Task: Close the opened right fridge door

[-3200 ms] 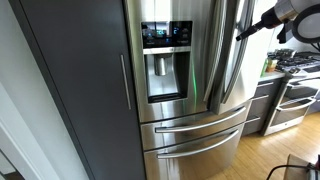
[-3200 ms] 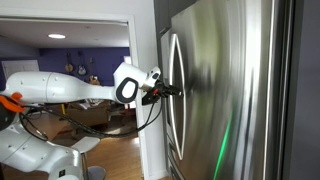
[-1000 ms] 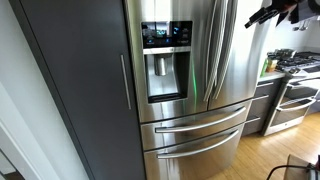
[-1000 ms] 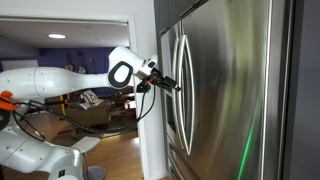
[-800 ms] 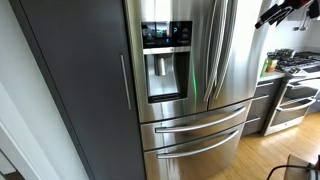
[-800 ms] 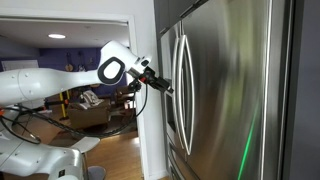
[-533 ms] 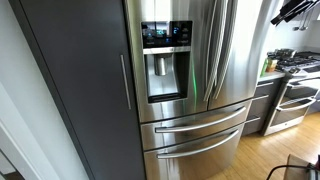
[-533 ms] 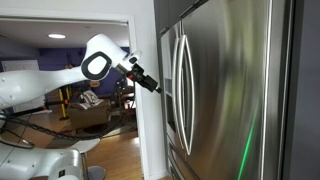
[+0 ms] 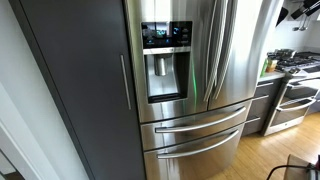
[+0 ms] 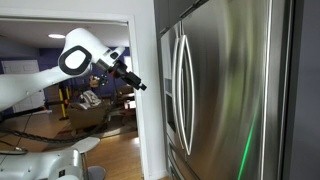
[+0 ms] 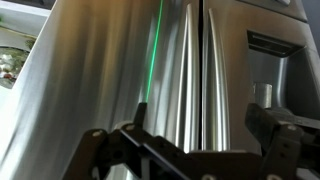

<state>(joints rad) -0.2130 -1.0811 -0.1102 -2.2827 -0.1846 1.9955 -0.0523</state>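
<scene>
Arm (image 10: 80, 55) drawn back from right fridge door (image 9: 240, 70), fingers (image 11: 268, 125) apart.

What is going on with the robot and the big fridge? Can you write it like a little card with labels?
right fridge door: looks shut, level with the dispenser door next to it
handle: long, upright, nothing touching it
gripper: open and empty, up in the air, apart from the door
nearby: a stove beside the doors
job: looks finished, as far as the pictures show
</scene>
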